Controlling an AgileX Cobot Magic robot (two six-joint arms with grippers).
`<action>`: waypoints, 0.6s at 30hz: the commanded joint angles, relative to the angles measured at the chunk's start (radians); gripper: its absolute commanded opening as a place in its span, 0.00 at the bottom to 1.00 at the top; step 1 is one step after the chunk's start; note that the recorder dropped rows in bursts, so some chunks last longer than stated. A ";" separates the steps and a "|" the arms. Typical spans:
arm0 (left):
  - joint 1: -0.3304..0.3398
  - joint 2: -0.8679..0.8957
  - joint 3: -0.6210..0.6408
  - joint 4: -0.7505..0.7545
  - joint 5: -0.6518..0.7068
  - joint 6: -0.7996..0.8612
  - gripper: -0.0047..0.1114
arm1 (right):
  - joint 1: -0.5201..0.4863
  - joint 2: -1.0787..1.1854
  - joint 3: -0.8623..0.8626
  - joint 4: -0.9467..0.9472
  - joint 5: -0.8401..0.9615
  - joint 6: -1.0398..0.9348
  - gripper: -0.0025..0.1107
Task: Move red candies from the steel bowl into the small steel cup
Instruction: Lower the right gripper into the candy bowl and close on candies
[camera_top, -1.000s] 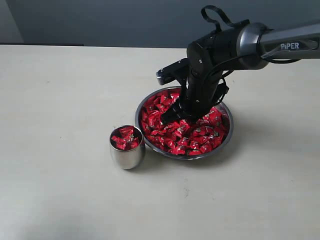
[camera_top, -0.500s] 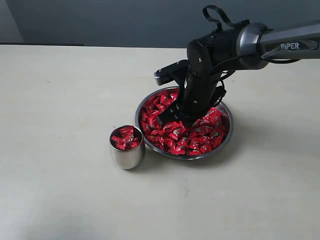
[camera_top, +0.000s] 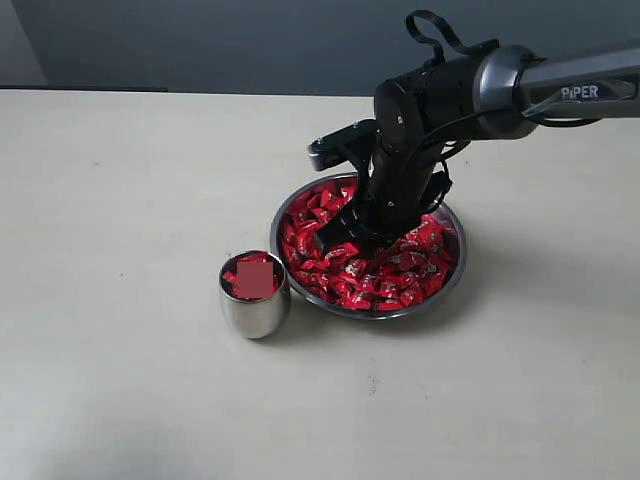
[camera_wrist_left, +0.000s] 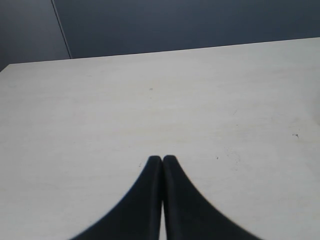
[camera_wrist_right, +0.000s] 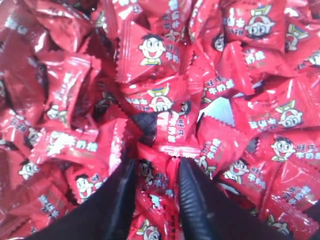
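Pick-up step: right pincer (camera_wrist_right: 157, 166), down in the steel bowl (camera_top: 400, 314), opens among red candies (camera_wrist_right: 150, 50); next, probably a lift toward the small steel cup (camera_top: 252, 314).

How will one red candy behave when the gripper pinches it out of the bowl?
Probably slippery: the red candies have glossy wrappers. Likely light and soft to squeeze, as the wrappers look puffed with crimped edges. They lie loose in the steel bowl, so neighbours may shift or drop.
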 joint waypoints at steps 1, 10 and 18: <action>-0.005 -0.005 0.002 0.002 -0.010 -0.002 0.04 | -0.006 0.000 -0.001 -0.008 -0.012 -0.010 0.30; -0.005 -0.005 0.002 0.002 -0.010 -0.002 0.04 | -0.006 0.000 -0.001 -0.052 -0.012 -0.007 0.30; -0.005 -0.005 0.002 0.002 -0.010 -0.002 0.04 | -0.006 0.000 -0.001 -0.056 -0.009 -0.006 0.30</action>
